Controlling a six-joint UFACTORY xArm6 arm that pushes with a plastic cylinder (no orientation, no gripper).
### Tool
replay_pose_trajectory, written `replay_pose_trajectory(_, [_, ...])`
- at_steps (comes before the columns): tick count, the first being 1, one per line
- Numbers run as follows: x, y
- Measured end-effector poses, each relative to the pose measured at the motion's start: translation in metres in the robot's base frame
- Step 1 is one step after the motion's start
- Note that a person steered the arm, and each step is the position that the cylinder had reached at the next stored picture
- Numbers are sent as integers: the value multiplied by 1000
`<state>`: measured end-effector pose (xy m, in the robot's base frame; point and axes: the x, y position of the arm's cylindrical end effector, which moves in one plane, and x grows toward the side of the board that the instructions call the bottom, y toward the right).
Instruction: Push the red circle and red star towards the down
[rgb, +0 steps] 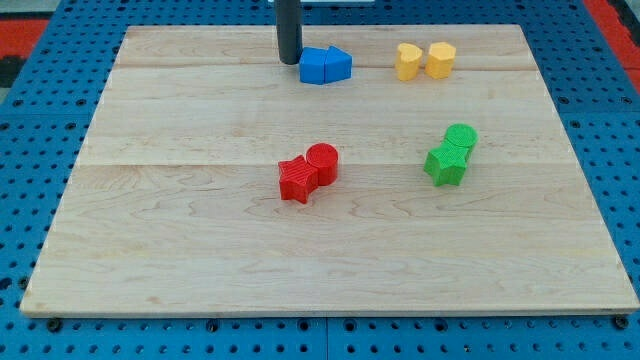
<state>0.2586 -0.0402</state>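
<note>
- A pale wooden counter (200, 270) fills the view, and small coloured blocks sit on it in pairs.
- There is no hand here, so nothing spreads or pinches; the arm ends in a dark rod. My tip (289, 62) stands at the far edge, touching or just beside the left face of two blue blocks (325, 65).
- The red circle (322, 163) and red star (297, 180) touch each other near the middle of the counter, the star at the near left of the circle. They are well apart from my tip.
- Risk: the tip sits beside the blue blocks, so a careless first move right could drag them along.
- Risk: the red pair lies on a slant. A push from the far side that lands off-centre would likely split them, sending the star left or the circle right.
- Two yellow blocks (424, 61) sit far right, and two green blocks (451, 153) sit right of the red pair; a wide sweep could knock the green ones.
</note>
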Motion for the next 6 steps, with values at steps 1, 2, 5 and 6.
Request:
replay_pose_trajectory(1, [10,-10])
replay_pose_trajectory(2, [65,-94])
replay_pose_trajectory(5, [105,2])
replay_pose_trajectory(6, [110,36])
